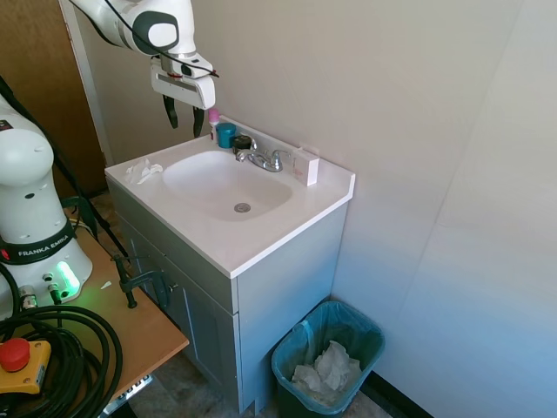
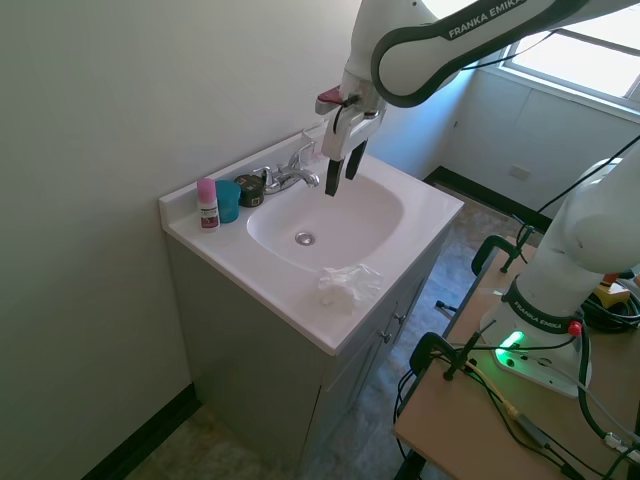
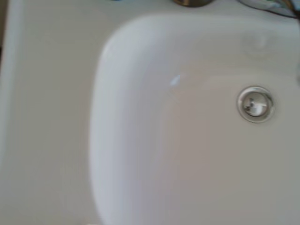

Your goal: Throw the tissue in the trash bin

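Observation:
The tissue [image 1: 143, 171] is a small white crumpled wad lying on the front corner of the vanity counter; the second exterior view shows the tissue [image 2: 347, 285] near the counter's front edge. My gripper [image 1: 184, 119] hangs open and empty high above the sink basin [image 1: 198, 181], well apart from the tissue; in the second exterior view the gripper [image 2: 340, 178] is over the basin near the faucet. The trash bin [image 1: 300, 340], dark with a teal-blue bag, stands on the floor beside the vanity. The wrist view shows the basin and its drain [image 3: 255, 104].
A faucet [image 1: 263, 158], a blue cup [image 1: 226, 134], a pink-capped bottle [image 2: 207, 204] and a dark round jar [image 2: 249, 189] line the back of the counter. A white box [image 1: 305, 165] stands by the wall. White paper wads [image 1: 324, 370] lie in the bin.

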Tool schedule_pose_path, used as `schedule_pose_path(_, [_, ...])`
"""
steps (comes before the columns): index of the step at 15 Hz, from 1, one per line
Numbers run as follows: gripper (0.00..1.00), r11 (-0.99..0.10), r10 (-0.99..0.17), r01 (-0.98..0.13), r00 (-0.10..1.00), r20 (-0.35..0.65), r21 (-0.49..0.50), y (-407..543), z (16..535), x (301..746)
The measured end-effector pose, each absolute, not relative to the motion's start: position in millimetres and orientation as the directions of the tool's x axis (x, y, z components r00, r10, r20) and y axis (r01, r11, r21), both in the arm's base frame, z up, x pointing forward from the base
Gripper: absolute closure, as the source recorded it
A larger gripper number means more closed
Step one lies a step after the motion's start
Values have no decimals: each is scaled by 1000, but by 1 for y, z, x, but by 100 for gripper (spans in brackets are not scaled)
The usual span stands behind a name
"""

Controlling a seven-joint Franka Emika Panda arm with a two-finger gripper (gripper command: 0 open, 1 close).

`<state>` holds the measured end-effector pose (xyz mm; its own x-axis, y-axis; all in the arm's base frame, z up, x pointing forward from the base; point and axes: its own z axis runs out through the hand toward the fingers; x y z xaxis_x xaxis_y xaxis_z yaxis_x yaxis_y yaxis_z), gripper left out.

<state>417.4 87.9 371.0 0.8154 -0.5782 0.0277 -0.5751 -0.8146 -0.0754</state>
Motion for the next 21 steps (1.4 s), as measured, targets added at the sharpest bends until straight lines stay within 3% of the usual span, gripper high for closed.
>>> schedule_pose_path(7, [0, -888, -460, -460, 888, 15, -6, 172, 307, 343])
schedule_pose_path(13, [0, -885, -465, -464, 885, -25, 37, 177, 255, 338])
schedule_pose_path(14, [100, -885, -465, -464, 885, -31, 45, 178, 246, 338])
schedule_pose_path(21, [100, -865, -500, -497, 865, -50, 62, 176, 230, 337])
